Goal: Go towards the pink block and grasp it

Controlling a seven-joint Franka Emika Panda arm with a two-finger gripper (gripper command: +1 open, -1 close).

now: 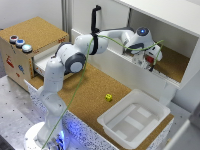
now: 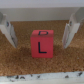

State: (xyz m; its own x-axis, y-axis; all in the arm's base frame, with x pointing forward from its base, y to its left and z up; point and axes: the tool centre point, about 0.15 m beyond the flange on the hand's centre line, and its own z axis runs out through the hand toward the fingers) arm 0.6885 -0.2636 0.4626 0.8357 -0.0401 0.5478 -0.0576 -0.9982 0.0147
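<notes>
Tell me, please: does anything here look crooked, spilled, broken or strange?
Nothing stands out. The small pink cube sits square on the cork between the open gripper's fingers. The small yellow cube and the white plastic tub rest upright on the cork counter.

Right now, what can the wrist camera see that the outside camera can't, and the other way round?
Only the wrist view shows the dark L on the pink block, which sits between the open fingers without touching them. Only the exterior view shows the white tub, the yellow cube, the wooden box with buttons and the whole arm. Both show the gripper and the cork surface.
</notes>
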